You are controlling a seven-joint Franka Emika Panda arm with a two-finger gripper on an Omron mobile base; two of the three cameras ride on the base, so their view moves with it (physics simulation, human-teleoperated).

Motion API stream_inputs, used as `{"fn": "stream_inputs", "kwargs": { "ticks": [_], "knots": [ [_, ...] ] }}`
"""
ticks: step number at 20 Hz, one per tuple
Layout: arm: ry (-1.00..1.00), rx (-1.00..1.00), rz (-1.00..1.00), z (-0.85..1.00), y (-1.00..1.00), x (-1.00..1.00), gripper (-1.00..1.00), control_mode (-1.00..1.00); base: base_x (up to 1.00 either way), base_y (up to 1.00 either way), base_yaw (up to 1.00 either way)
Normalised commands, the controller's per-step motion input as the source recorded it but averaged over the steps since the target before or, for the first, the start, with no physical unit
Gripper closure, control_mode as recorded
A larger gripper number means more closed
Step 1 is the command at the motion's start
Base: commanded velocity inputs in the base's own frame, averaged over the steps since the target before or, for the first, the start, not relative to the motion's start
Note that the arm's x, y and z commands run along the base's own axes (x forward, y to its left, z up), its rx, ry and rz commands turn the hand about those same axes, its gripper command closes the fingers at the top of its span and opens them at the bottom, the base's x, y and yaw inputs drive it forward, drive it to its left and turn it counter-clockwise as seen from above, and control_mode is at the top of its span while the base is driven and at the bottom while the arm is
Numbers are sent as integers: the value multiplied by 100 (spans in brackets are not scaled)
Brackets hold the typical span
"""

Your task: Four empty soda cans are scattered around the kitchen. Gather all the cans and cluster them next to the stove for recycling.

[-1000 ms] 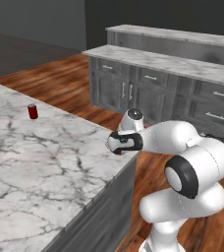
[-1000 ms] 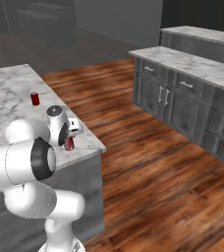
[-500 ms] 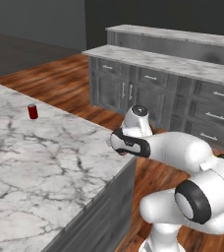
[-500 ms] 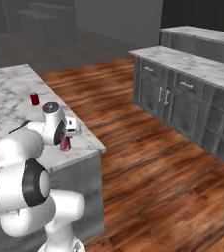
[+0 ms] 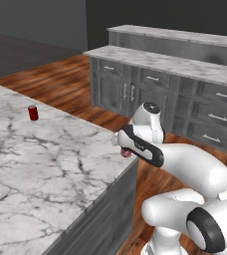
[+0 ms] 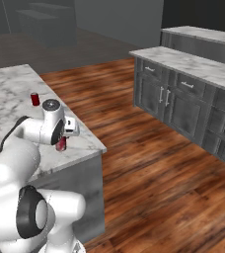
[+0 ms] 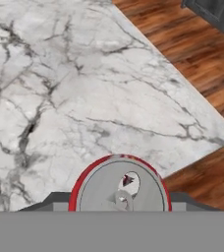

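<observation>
In the left base view, the hand (image 5: 124,148) is seen at the near corner of the marble table (image 5: 46,164), with a red soda can (image 5: 127,153) tucked under it; only a sliver of red is visible below the dark wrist. A second can (image 5: 33,112) is seen standing upright well apart, close to the table's far edge. Compared with a second ago, the arm has been swung round and the hand drawn back toward its base, while the far can has not been moved. This is judged as the pick of the nearer can being settled, not yet its carrying away.

In the right base view, the hand (image 6: 63,140) is seen over the same can (image 6: 61,144), which appears to rest on, or just above, the table (image 6: 11,94) near its right edge and corner; contact with the surface cannot be told. The other can (image 6: 35,99) is seen further back along that edge. Grey cabinets (image 6: 183,104) are seen across the wooden floor (image 6: 149,168).

In the hand view, the silver top of the can (image 7: 120,189) is seen centred between the fingers, red rim showing, and the hand is taken to be narrowly closed around it.

No stove can be made out, so the gathering is judged to be at an early stage. No brand, label or writing can be read on either can.
</observation>
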Motion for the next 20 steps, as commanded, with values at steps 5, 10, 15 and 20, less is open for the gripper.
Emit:
{"fn": "stream_inputs", "kwargs": {
  "ticks": [5,10,15,20],
  "knots": [
    [-6,4,0,17,0,-10,100,-100,0,0,0],
    [0,0,0,0,0,0,100,100,0,0,0],
    [0,0,0,0,0,0,100,100,-10,0,0],
    [0,0,0,0,0,0,100,100,-55,-2,0]
  ]
}}
